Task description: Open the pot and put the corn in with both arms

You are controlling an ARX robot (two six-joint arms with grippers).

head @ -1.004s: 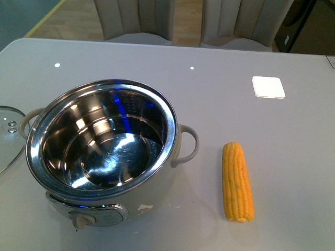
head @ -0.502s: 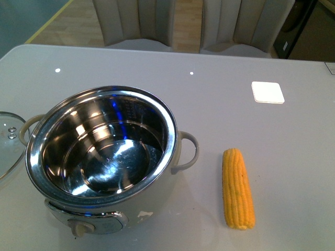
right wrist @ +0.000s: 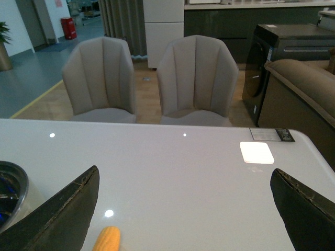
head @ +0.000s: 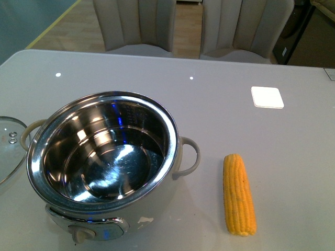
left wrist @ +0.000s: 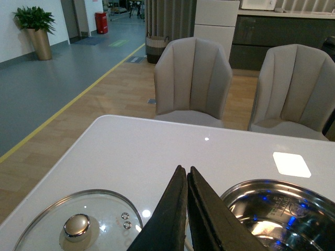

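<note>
The cream-white pot (head: pixel 104 157) stands uncovered at the near left of the table, its shiny steel bowl holding nothing. Its glass lid (head: pixel 10 146) lies flat on the table just left of it. The yellow corn (head: pixel 239 194) lies on the table right of the pot, lengthwise toward me. Neither arm shows in the front view. In the left wrist view my left gripper (left wrist: pixel 187 168) is shut on nothing, above the gap between lid (left wrist: pixel 78 225) and pot (left wrist: pixel 282 209). In the right wrist view my right gripper (right wrist: pixel 186 183) is wide open, with the corn's tip (right wrist: pixel 107 239) near one finger.
A white square of reflected light lies at the far right of the table. Two grey chairs (head: pixel 193 23) stand behind the far edge. A small label (right wrist: pixel 272 135) sits at the table's far right corner.
The front view has tilted so pot, corn and reflected light sit slightly lower in frame. Pot, lid and corn have not moved on the table.
</note>
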